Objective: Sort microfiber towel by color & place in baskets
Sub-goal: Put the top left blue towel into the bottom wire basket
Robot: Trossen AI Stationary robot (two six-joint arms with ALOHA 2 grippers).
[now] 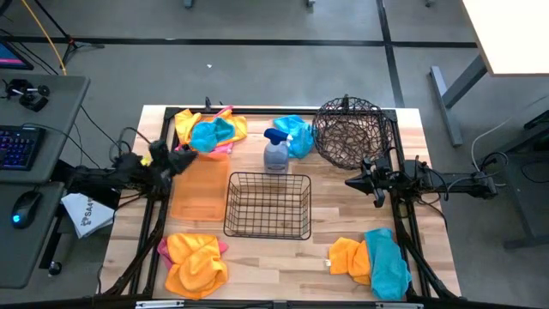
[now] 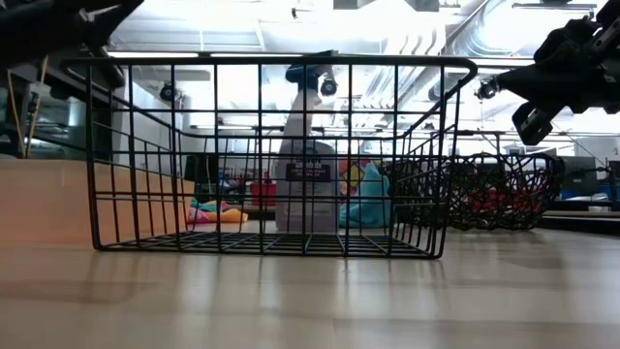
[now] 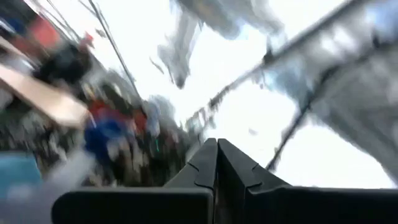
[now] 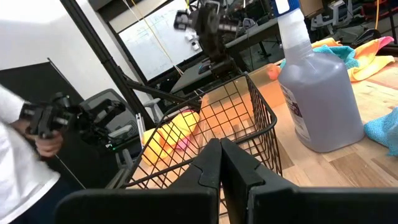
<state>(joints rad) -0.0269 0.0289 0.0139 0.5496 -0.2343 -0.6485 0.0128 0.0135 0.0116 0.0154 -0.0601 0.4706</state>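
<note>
Left gripper (image 1: 182,160), fingers pressed together on nothing, hangs over the orange tray (image 1: 199,193) at the table's left edge, nearest the mixed towels (image 1: 210,130) just beyond it in the far-left corner. Right gripper (image 1: 353,181), also closed and empty, waits at the right edge. Black wire basket (image 1: 268,204), round basket (image 1: 350,130) and tray all look empty; more towels (image 1: 196,262) and another heap (image 1: 374,257) lie along the near edge.
</note>
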